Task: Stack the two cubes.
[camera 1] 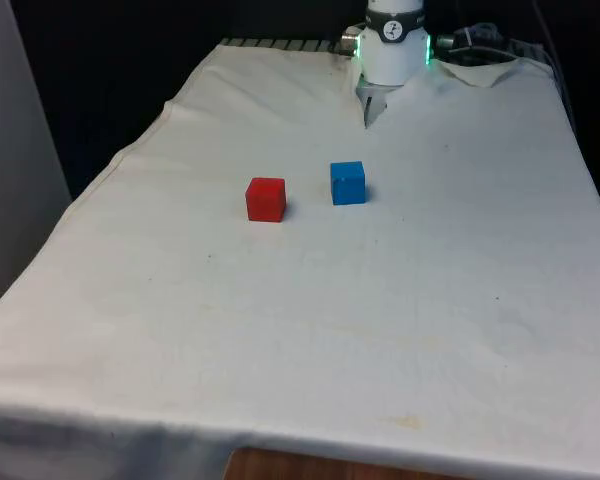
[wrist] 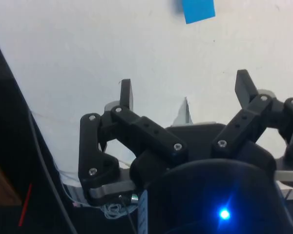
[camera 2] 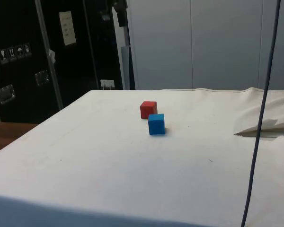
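On my front view the red cube (camera 1: 266,199) sits towards the left, with the blue cube (camera 1: 348,183) just beside it on the right, a small gap between them, both flat on the white cloth (camera 1: 380,330). My gripper (wrist: 184,87) hangs above the cloth with its fingers spread wide and nothing between them. The blue cube lies well ahead of the fingertips; the gripper hangs high above the cloth.

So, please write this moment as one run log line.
phase: before grasp | gripper: open, holding nothing | red cube, blue cube: apart on cloth, unstacked
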